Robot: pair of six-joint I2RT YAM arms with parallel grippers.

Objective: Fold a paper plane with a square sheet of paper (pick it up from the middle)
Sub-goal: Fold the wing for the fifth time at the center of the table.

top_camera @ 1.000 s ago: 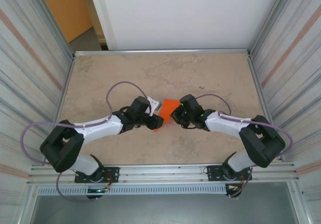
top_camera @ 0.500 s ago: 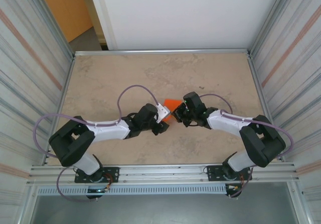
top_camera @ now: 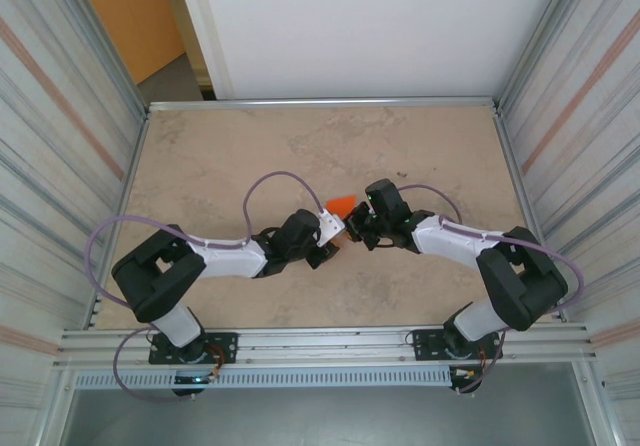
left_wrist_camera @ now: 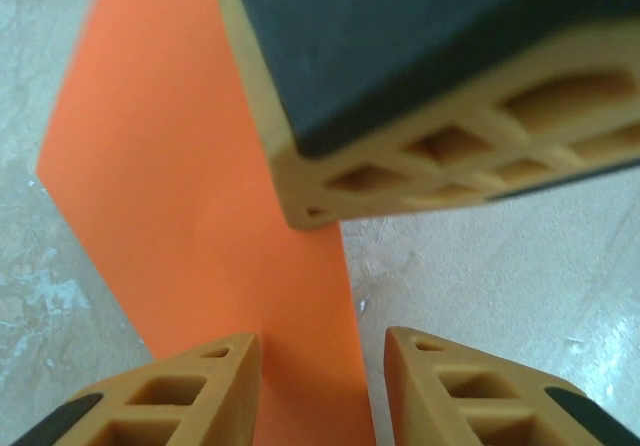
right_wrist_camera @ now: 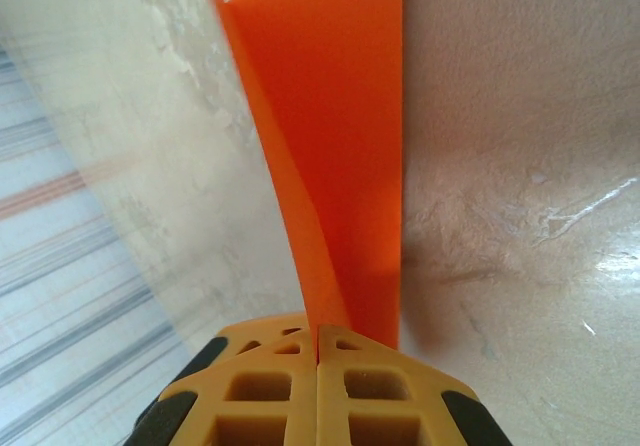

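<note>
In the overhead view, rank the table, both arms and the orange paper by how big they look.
1. table, largest.
2. left arm and right arm: look about alike, so unranked.
3. orange paper, smallest; only a small part shows.

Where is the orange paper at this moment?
In the top view the orange paper sits near the middle of the table, between the two claws: the right claw pinches one end, the left claw straddles an edge.
</note>
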